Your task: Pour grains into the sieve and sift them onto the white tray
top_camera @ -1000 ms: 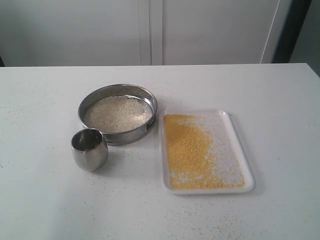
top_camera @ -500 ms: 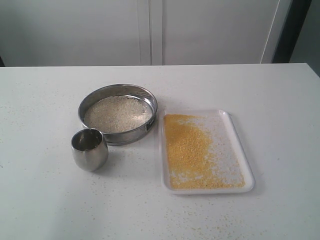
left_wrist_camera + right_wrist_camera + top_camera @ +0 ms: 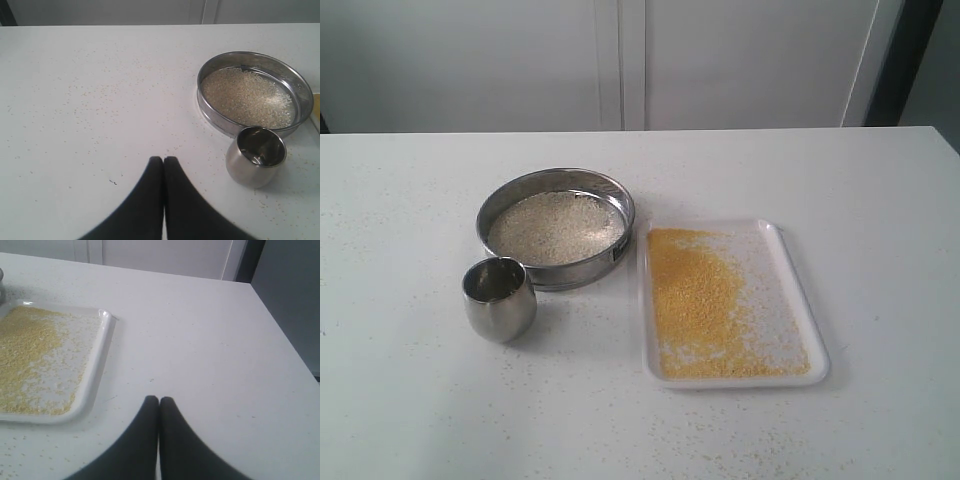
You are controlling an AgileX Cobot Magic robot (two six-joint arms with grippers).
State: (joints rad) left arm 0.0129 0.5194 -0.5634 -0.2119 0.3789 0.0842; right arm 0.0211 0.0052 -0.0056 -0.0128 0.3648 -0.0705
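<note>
All seems done: grains (image 3: 695,295) sifted onto white tray (image 3: 815,340) at sieve's (image 3: 570,272) four o'clock; left claw (image 3: 163,160), right claw (image 3: 159,399) pressed together

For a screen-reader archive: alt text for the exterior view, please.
A steel sieve of pale grains sits beside a white tray strewn with yellow grains on a white table. A small steel cup stands by the sieve.
</note>
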